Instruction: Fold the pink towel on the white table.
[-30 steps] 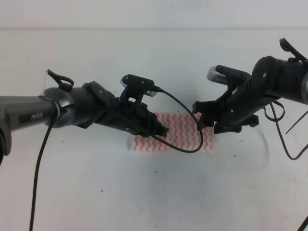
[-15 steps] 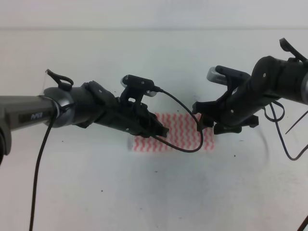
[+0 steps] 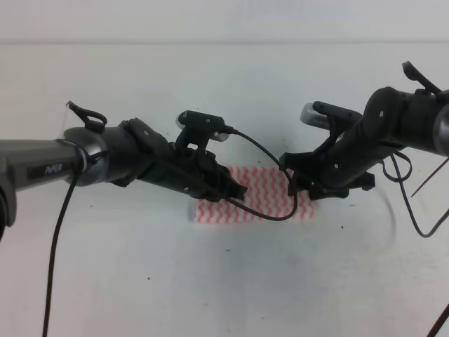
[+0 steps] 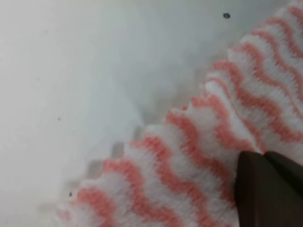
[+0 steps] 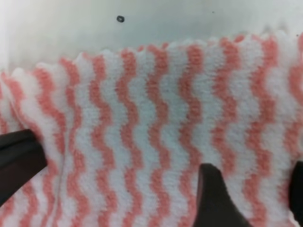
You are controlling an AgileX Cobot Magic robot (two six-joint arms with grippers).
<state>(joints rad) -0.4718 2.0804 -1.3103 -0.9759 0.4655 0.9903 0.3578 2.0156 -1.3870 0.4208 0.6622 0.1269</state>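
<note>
The towel lies flat mid-desk. Left gripper presses its 9 o'clock end, right gripper spread at 3 (left jaws' state unclear). A one-layer pinch could skew the fold.

I'm looking at a bare lab-style test bench: a plain white tabletop with small dark specks, a blank pale wall along its far edge, exposed cables trailing.

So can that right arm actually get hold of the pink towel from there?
Probably yes. The right pincer sits low over the pink towel, its fingers apart above the cloth, with nothing between them.
</note>
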